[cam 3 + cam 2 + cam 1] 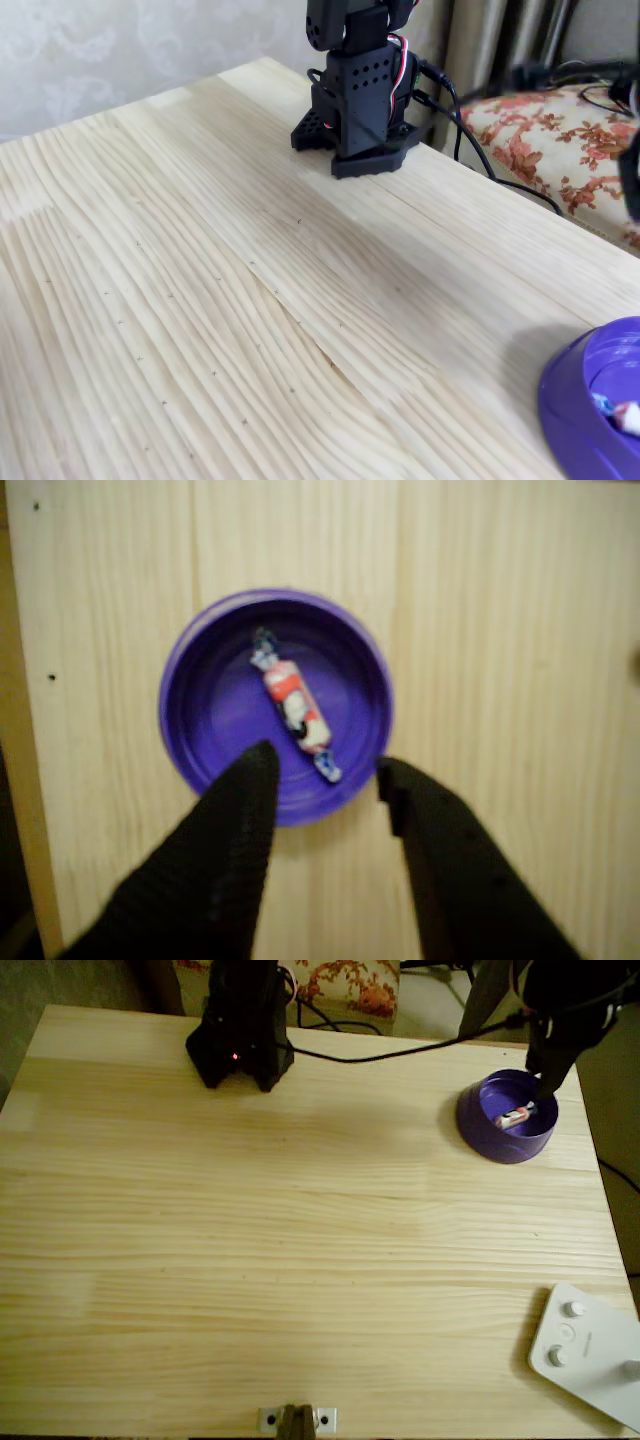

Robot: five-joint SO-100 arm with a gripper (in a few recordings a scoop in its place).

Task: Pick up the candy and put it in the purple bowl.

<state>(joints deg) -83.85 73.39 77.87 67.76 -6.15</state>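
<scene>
The candy (pixel 294 705), a small white and orange-red wrapped sweet with bluish twisted ends, lies inside the purple bowl (pixel 200 730). In the overhead view the candy (pixel 516 1116) rests in the purple bowl (pixel 480 1125) at the table's far right. The fixed view catches the bowl (pixel 585 400) at the lower right with an end of the candy (pixel 622 414) at its edge. My gripper (pixel 325 770) hangs above the bowl's far rim, open, with nothing between its black fingers (pixel 245 810). In the overhead view the gripper (pixel 545 1085) hovers over the bowl's right side.
The arm's black base (pixel 240 1035) stands at the table's far edge with a cable running right. A white device with round knobs (pixel 585 1350) lies at the near right corner. A small metal bracket (pixel 297 1420) sits at the near edge. Bare wood spans the middle.
</scene>
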